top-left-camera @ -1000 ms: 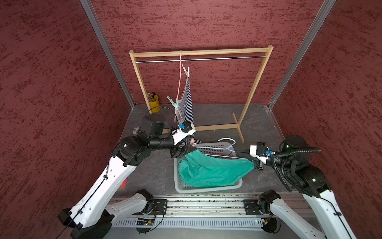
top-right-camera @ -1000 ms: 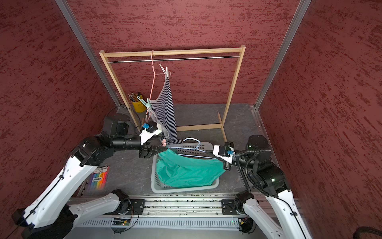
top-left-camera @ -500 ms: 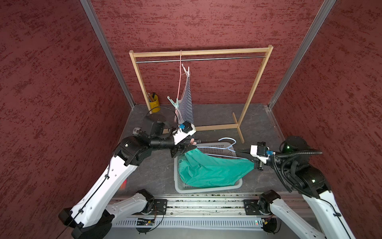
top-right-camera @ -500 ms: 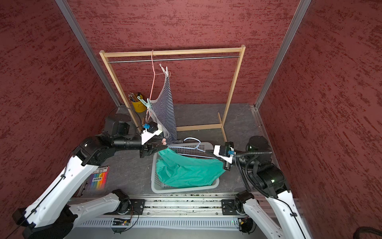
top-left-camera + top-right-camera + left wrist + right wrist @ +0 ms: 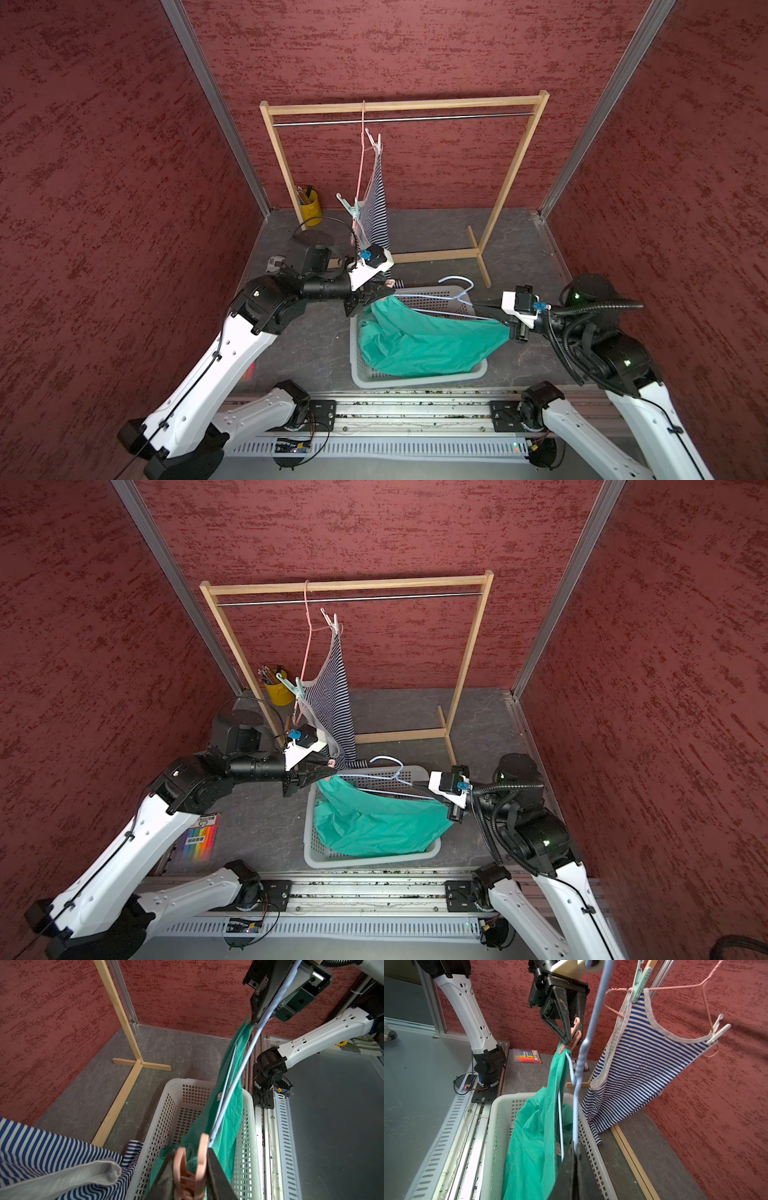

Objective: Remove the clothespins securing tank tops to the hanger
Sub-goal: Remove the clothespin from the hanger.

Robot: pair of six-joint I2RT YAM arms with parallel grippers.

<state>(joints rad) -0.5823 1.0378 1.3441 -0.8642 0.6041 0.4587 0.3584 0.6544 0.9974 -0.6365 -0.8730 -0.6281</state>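
- Now the left gripper is clamped on the handle ends of a pink clothespin, which pins a strap of the teal tank top to the end of the blue hanger.
- The right gripper is closed on that hanger near its hook, holding it above the basket, into which most of the teal top sags.
- To do this well, I judge the squeeze should go deep enough to part the peg's mouth fully. Then draw it off along its own length while the right arm holds the hanger steady, so the strap is not dragged along.
- The striped tank top hangs from the pink hanger on the wooden rack, pinned by a mint clothespin and a white clothespin.
- A rainbow marker pack on the tabletop carries print too blurred to read. The small tag inside the teal top is also illegible.
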